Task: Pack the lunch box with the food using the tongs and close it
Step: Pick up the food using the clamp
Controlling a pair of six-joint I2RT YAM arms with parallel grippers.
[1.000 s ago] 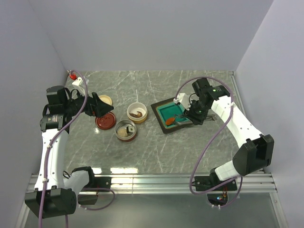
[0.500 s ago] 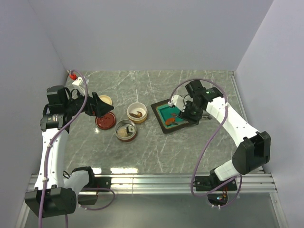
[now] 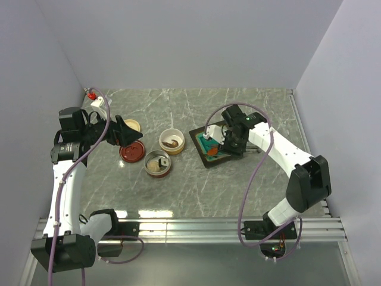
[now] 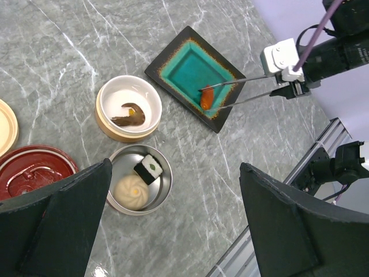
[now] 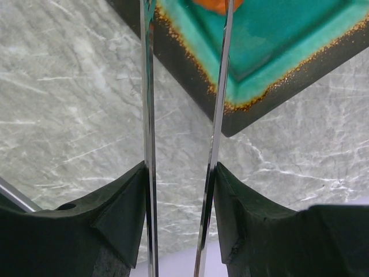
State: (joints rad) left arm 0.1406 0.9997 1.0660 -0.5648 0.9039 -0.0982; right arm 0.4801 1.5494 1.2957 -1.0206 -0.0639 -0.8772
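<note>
My right gripper (image 5: 180, 173) is shut on the tongs (image 5: 149, 115), one slim metal arm against each finger. The tongs (image 4: 242, 91) reach left over the teal tray (image 4: 184, 66). Their tips sit either side of the orange-red piece (image 4: 207, 97), near the tray's near corner (image 3: 212, 152). The lunch box's cream bowl (image 4: 104, 92) holds a dark brown lump (image 4: 129, 115). The steel bowl (image 4: 164, 187) holds a pale round bun (image 4: 131, 190) and a black-wrapped sushi roll (image 4: 149, 168). My left gripper (image 4: 176, 167) hangs open and empty, high above the bowls, at the left in the top view (image 3: 122, 134).
A red round lid (image 4: 29, 173) and a cream lid (image 4: 6, 127) lie left of the bowls. Grey walls close the table at the back and both sides. A metal rail (image 3: 196, 226) runs along the near edge.
My right arm has swung left toward the tray with the tongs in it. The orange-red piece stays near the tray's near corner. The left arm has not moved.
</note>
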